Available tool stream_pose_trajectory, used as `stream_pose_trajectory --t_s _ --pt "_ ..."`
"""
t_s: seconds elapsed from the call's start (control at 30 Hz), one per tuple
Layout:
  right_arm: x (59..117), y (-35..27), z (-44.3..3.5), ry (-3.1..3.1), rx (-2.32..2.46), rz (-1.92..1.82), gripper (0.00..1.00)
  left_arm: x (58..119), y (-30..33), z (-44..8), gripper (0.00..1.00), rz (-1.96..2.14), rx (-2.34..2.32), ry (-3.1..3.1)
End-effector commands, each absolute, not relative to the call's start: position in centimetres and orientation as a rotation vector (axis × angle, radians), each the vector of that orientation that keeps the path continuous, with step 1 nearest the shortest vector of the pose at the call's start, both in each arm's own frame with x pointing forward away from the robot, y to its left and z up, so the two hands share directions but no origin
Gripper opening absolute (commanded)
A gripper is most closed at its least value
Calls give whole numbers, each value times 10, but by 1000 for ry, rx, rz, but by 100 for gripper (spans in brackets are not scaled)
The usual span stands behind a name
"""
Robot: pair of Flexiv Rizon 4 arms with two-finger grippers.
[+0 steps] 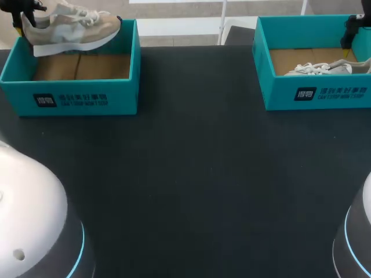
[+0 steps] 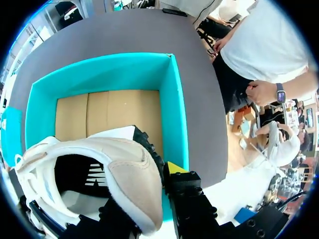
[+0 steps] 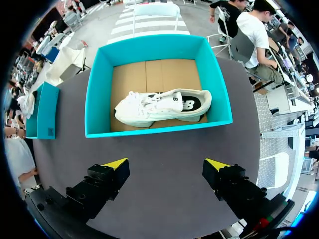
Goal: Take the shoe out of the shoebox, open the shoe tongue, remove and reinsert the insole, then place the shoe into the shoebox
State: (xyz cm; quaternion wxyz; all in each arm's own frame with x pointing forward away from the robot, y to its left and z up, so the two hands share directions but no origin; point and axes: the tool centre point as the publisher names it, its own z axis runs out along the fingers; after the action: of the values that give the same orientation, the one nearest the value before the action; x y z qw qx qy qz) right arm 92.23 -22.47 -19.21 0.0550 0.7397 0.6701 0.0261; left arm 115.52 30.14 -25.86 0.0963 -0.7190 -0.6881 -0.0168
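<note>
Arm bases [image 1: 29, 220] aside, the head view shows the left gripper [image 1: 28, 23] clamping a beige shoe [image 1: 72, 29] by its heel above the left box [image 1: 69, 98]. Left wrist view: that heel-only hold may let the shoe pivot and slip. Right wrist view: the right gripper [image 3: 167, 164], spread wide and empty, could snag the right box [image 3: 149, 130] holding the white shoe [image 3: 159, 105].

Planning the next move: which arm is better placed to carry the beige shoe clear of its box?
Left. The left gripper is shut on the beige shoe, held above the left box. The right gripper hangs open near the right box, across the table.
</note>
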Motion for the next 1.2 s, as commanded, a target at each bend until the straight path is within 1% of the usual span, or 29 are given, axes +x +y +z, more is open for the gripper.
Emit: stream_pose_trajectory --t_s 0.03,0.5,0.73,1.2 --pt "922 -225 -192 2035 2246 81 100 1114 298 -239 0 -208 -2208 -2089" --pt "922 -225 -192 2035 2246 81 100 1114 298 -239 0 -208 -2208 -2089" --pt "922 -225 -192 2035 2246 81 100 1064 298 -209 0 -242 -2144 -2133" --pt "922 -225 -192 2035 2246 81 100 1008 288 -180 0 -289 -1978 -2235"
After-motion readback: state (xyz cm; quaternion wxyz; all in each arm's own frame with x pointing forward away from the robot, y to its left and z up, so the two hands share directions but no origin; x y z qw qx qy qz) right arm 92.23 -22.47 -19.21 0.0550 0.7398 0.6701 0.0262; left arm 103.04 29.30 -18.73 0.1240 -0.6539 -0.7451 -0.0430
